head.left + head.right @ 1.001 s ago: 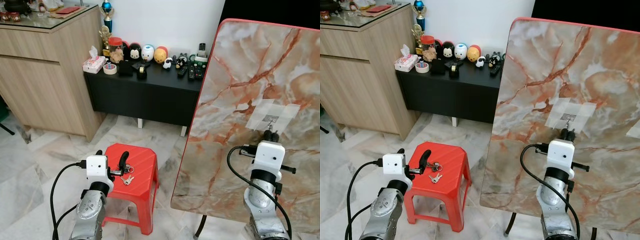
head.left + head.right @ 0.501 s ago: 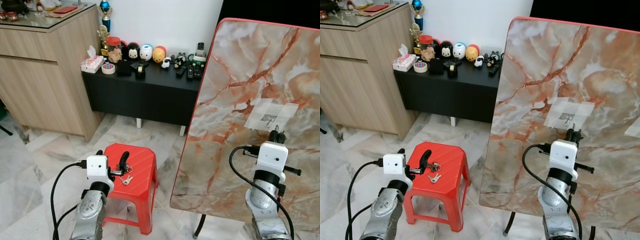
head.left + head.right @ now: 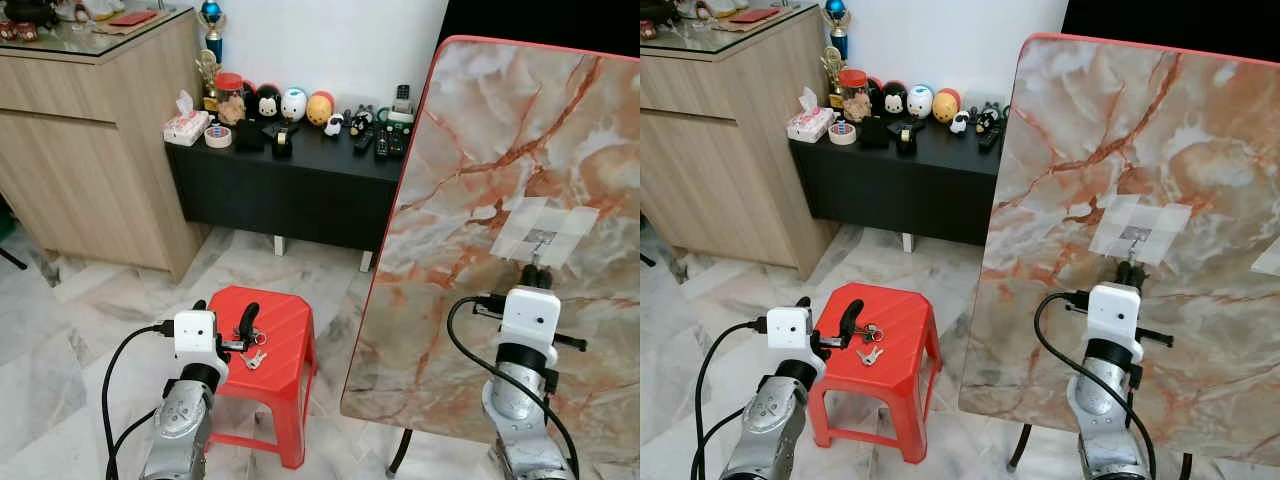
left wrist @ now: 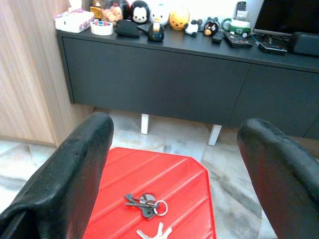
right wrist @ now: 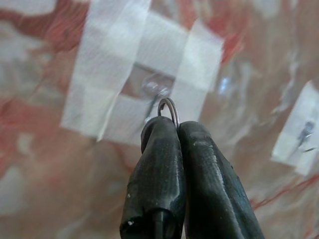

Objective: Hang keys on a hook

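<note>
Right gripper point(image 5: 175, 130) clenched on key ring point(image 5: 168, 107) at taped hook point(image 5: 154, 92); left gripper point(image 4: 174, 164) released above keys point(image 4: 146, 205) on stool point(image 4: 189, 184).

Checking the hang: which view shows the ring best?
The right wrist view: the ring pokes from the shut right pincer, right at the taped hook. In both eye views it is too small to see.

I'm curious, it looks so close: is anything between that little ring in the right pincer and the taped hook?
Nothing visible. The right gripper holds the key ring right up at the hook on the marble board.
</note>
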You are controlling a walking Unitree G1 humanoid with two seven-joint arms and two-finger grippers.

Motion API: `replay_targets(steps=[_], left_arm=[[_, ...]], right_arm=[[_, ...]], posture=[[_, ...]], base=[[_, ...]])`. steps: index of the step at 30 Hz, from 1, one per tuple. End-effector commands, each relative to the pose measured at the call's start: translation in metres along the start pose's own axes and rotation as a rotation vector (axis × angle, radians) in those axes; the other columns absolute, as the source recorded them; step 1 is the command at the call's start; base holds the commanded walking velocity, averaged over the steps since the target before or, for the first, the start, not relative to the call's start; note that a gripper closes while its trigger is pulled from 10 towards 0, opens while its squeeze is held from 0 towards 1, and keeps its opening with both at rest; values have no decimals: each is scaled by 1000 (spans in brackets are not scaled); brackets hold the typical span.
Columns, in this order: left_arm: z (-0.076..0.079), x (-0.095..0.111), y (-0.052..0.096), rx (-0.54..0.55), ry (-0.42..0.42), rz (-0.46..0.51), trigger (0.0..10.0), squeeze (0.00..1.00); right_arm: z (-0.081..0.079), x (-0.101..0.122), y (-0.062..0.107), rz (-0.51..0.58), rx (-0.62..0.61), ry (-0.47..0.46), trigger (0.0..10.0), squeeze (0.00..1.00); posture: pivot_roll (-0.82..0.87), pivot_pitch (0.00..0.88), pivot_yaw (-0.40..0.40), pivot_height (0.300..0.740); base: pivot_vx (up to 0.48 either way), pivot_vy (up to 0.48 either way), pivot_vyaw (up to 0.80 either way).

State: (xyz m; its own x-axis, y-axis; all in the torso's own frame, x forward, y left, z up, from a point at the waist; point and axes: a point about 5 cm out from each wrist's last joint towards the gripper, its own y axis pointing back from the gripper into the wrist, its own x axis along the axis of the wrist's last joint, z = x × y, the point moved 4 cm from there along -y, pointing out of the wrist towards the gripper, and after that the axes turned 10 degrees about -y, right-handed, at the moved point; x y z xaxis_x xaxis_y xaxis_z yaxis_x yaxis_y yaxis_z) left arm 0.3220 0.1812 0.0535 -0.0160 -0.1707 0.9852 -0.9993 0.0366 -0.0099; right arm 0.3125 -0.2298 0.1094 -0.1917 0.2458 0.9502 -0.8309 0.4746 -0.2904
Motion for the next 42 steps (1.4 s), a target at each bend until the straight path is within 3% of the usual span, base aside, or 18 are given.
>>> replay_targets(steps=[1, 9, 20, 42], left_arm=[[5, 1, -2, -15, 9, -4, 10000, 0], [6, 0, -2, -17, 10, -5, 10000, 0], [6, 1, -3, -13, 9, -5, 10000, 0], [5, 0, -2, -11, 11, -7, 10000, 0]], right_arm=[[7, 6, -3, 26, -26, 7, 10000, 0], [2, 6, 5, 23, 7, 7, 10000, 0], [9, 8, -8, 38, -32, 55, 10000, 0], [8, 1, -12, 5, -31, 108, 10000, 0]], posture=[[-35, 0, -92, 740], [-35, 0, -90, 740], [-33, 0, -90, 740], [-34, 0, -87, 740]], base=[[0, 0, 0], [0, 0, 0], [0, 0, 0], [0, 0, 0]])
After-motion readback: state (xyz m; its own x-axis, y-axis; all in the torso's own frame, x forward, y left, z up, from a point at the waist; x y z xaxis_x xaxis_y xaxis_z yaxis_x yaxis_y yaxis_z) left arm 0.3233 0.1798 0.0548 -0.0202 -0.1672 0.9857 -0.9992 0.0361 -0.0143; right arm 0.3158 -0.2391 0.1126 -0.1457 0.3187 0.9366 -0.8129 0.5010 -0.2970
